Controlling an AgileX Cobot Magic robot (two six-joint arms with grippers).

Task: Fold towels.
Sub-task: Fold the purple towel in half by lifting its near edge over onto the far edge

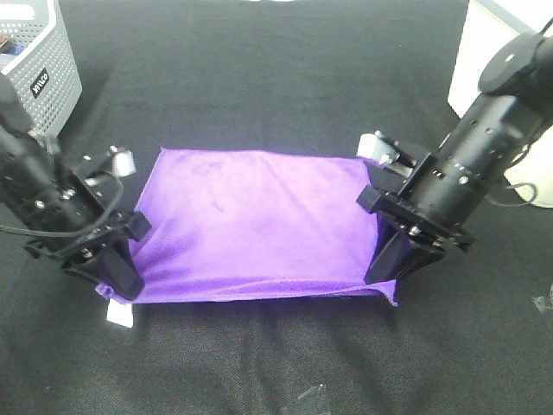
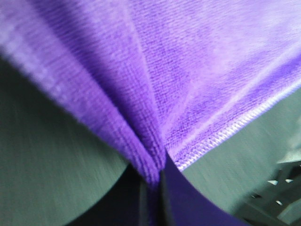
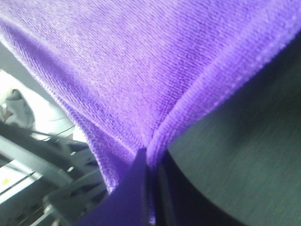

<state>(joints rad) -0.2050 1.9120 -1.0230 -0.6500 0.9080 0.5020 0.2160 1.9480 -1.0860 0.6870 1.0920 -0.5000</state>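
As seen from high up: purple towel (image 1: 259,220) on black tabletop (image 1: 259,69), near corners pinched by left hand (image 1: 121,278) and right hand (image 1: 390,264). From left wrist: closed tight on a bunched towel corner, stitched edge beside. From right wrist: likewise clamped on gathered cloth at the hemmed edge.

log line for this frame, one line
phase: grasp | towel: spread on table | left gripper: shut on towel, near-left corner | right gripper: shut on towel, near-right corner
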